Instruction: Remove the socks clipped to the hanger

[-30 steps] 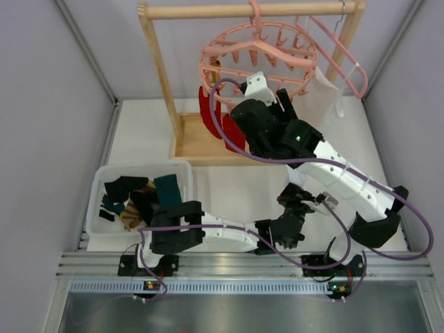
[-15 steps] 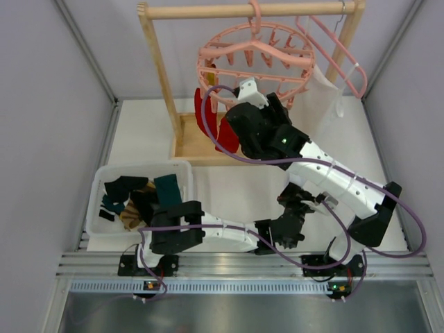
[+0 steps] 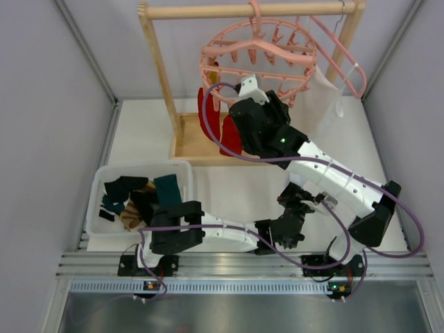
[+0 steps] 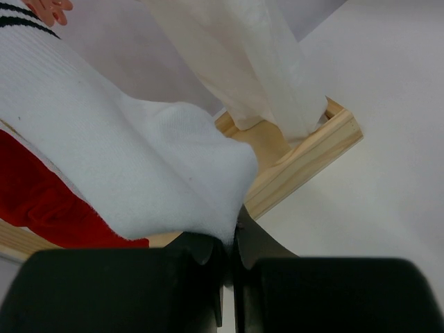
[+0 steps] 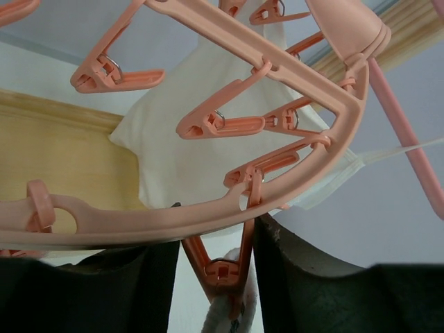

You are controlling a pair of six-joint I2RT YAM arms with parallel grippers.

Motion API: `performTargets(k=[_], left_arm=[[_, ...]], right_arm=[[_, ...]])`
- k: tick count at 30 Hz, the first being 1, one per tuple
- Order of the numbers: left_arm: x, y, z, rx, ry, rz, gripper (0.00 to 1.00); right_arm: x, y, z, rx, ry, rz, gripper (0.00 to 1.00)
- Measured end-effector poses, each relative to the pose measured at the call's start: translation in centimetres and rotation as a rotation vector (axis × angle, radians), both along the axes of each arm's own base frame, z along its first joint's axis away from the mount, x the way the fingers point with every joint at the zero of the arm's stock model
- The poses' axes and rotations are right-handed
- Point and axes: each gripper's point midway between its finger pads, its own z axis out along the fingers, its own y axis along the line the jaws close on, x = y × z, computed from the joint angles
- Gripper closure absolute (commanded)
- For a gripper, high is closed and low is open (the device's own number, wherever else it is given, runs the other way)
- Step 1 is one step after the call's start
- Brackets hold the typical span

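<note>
The round pink hanger (image 3: 258, 48) hangs from the wooden rack. My right gripper (image 3: 252, 92) reaches up under its ring (image 5: 139, 223). In the right wrist view its fingers (image 5: 305, 277) press both sides of one pink clip (image 5: 225, 267), which holds the cuff of a white sock (image 5: 232, 316). My left gripper (image 4: 231, 239) is shut on the toe of a white sock with black stripes (image 4: 139, 166). A red sock (image 4: 48, 201) hangs beside it. Two red socks (image 3: 208, 114) show under the ring in the top view, where the left gripper is hidden beneath the right arm.
A white bin (image 3: 104, 173) at the left holds several removed socks. A white cloth bag (image 3: 320, 97) and a plain pink triangular hanger (image 3: 343, 59) hang at the right of the rack. The rack's wooden base (image 4: 305, 159) lies below the socks.
My right arm has shifted a little left along the ring. The hanger and red socks swung left, then partly back. The left arm has not visibly moved.
</note>
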Motion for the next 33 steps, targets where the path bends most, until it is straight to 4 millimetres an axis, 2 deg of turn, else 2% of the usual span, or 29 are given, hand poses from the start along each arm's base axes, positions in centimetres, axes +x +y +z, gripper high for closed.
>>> performTargets(k=[2, 3, 4, 6, 11, 14, 16, 17, 20, 23, 28, 33], left_arm=[[0.0, 0.0, 0.0, -0.003, 0.001, 0.000, 1.00], [0.0, 0.0, 0.0, -0.005, 0.002, 0.000, 1.00], [0.0, 0.0, 0.0, -0.006, 0.002, -0.001, 1.00], [0.0, 0.0, 0.0, -0.010, 0.004, -0.001, 1.00], [-0.3, -0.2, -0.1, -0.017, 0.007, -0.008, 1.00], [-0.4, -0.1, -0.3, -0.028, 0.014, -0.006, 1.00], [-0.4, 0.3, -1.0, -0.027, 0.024, 0.001, 1.00], [-0.4, 0.8, -1.7, -0.024, 0.033, 0.010, 1.00], [-0.5, 3.4, -4.1, 0.005, 0.061, 0.054, 1.00], [-0.6, 7.3, -5.9, 0.028, 0.085, 0.119, 1.00], [-0.7, 12.4, -5.3, -0.012, 0.098, 0.224, 1.00], [-0.9, 15.2, -3.9, -0.098, 0.122, 0.238, 1.00]], right_arm=[[0.0, 0.0, 0.2, -0.004, -0.004, -0.001, 0.62], [0.1, 0.0, 0.3, -0.009, -0.004, 0.000, 0.72], [0.1, 0.0, 0.3, -0.015, -0.004, -0.001, 0.76], [0.1, 0.0, 0.5, -0.012, -0.009, 0.001, 0.80], [0.2, 0.1, 0.6, -0.011, -0.012, 0.002, 0.81], [0.2, 0.1, 0.6, -0.009, -0.013, 0.003, 0.71], [0.2, 0.3, 0.5, 0.006, -0.013, 0.011, 0.51], [0.3, 0.5, 0.3, 0.018, -0.011, 0.020, 0.48], [0.3, 1.1, -0.1, 0.057, 0.003, 0.057, 0.42], [0.0, 1.7, -0.2, 0.127, 0.022, 0.122, 0.32], [-1.8, 2.3, 1.3, 0.305, 0.036, 0.262, 0.20], [-4.7, 2.4, 2.8, 0.476, 0.052, 0.419, 0.16]])
